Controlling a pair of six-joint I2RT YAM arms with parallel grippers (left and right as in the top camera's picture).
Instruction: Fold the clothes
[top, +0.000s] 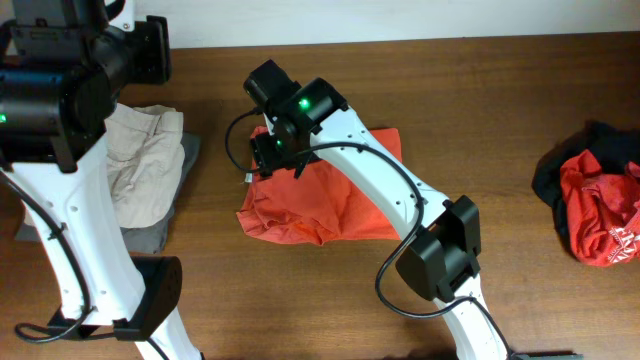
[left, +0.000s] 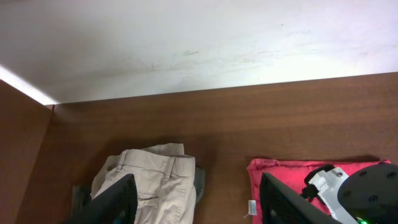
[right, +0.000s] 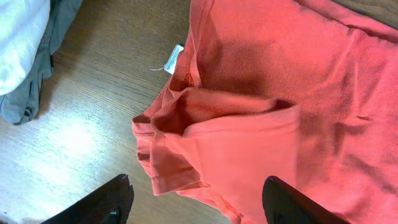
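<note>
The orange-red T-shirt lies partly folded in the middle of the table, its printed side hidden. My right gripper hovers over the shirt's left edge. In the right wrist view it is open and empty, its fingers astride a bunched, turned-over edge of the shirt near a white tag. My left gripper is raised at the back left; in the left wrist view it is open and empty. The shirt also shows in the left wrist view. A red white-printed shirt lies on a black garment at the far right.
Folded khaki trousers lie on a grey garment at the left, also seen in the left wrist view. The grey garment shows in the right wrist view. A white wall borders the table's back.
</note>
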